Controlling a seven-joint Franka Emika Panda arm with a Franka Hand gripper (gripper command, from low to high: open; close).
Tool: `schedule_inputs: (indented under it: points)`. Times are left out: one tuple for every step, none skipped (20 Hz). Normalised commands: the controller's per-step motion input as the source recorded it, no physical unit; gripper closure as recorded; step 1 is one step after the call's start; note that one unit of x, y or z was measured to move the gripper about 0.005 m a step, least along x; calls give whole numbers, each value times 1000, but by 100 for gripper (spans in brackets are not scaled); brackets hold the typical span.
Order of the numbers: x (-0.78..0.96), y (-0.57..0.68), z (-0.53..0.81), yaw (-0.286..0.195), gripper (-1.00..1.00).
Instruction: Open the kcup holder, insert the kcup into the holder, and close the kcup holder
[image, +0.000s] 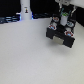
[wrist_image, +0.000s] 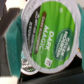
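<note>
Pinching the kcup (wrist_image: 47, 37) in the gripper (image: 63, 18). Hovering right above the holder (image: 61, 34), toward six o'clock. Lid tilted.

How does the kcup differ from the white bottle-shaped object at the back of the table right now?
The kcup is small, with a green printed lid, and is tilted; the white bottle-shaped object is plain white, taller and stands upright. The kcup is up by the gripper over the kcup holder, while the bottle-shaped object rests on the table, toward the exterior view's left. Both have whitish parts.
</note>
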Motion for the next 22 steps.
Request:
schedule_inputs:
  points:
    - [-7, -8, -246, 17, 100]
    - [-7, -2, -245, 10, 100]
    - [1, 0, -217, 1, 100]
    - [-16, -23, -207, -4, 100]
    - [-38, -54, -168, -10, 100]
    - [-26, -52, -182, -16, 100]
    - [-15, -50, -224, -21, 100]
    - [-11, -62, -272, -16, 100]
    - [-33, -93, -284, -6, 100]
    - [46, -49, 0, 0, 100]
    - [0, -9, 0, 0, 100]
    - [-129, -97, 171, -3, 100]
    - [-234, -151, 209, -24, 100]
    - [-283, -217, 274, -23, 100]
    - [-309, -289, 271, -35, 100]
    - [-311, -323, 280, -49, 100]
    - [-229, -286, 200, -38, 100]
    - [-287, -69, 113, 25, 100]
    - [-295, -56, 157, 47, 100]
    - [-157, -151, -96, 3, 100]
    - [-140, -121, -107, -4, 100]
    - [-67, -89, -200, -6, 100]
